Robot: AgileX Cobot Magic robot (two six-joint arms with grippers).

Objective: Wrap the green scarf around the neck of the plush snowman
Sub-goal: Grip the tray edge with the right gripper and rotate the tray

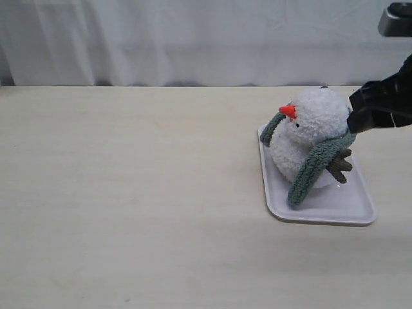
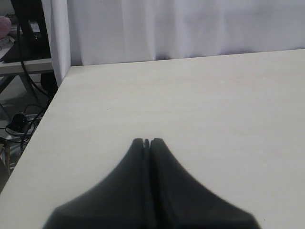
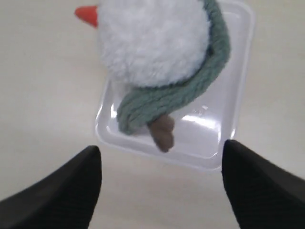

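The plush snowman [image 1: 308,132] sits on a flat white tray [image 1: 335,209], its orange nose pointing left. The green scarf [image 1: 317,164] lies round its neck, one end hanging down the front right side, the other [image 1: 273,127] showing at the left. In the right wrist view the plush snowman [image 3: 152,43] and the green scarf [image 3: 181,93] lie beyond my right gripper [image 3: 159,160], which is open with nothing between its fingers. In the exterior view that arm's black body [image 1: 383,103] hovers just right of the snowman's head. My left gripper [image 2: 147,141] is shut over bare table, empty.
A brown twig arm [image 1: 339,165] sticks out beneath the scarf. A white curtain [image 1: 193,38] hangs behind the table's back edge. In the left wrist view the table's edge [image 2: 45,109] drops to cables and equipment.
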